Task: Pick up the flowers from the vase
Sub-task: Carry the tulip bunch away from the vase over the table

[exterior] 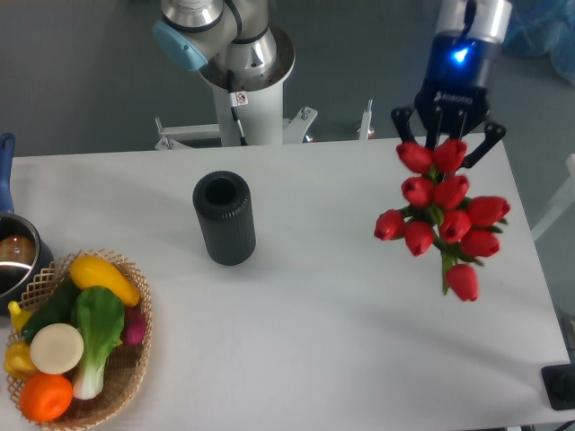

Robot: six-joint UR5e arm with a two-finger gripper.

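Note:
The flowers (442, 214), a bunch of red tulip buds with green stems, hang in the air over the right side of the table. My gripper (446, 142) is shut on the flowers at the top of the bunch; its dark fingers frame the upper buds. The vase (224, 216), a ribbed matte black cylinder, stands upright on the table left of centre with its round mouth open and nothing in it. The bunch is far to the right of the vase.
A wicker basket (125, 386) of colourful vegetables sits at the front left corner. A metal pot (13, 256) with a blue handle is at the left edge. The arm's base (243, 81) stands behind the table. A small dark object (559, 388) lies at the front right.

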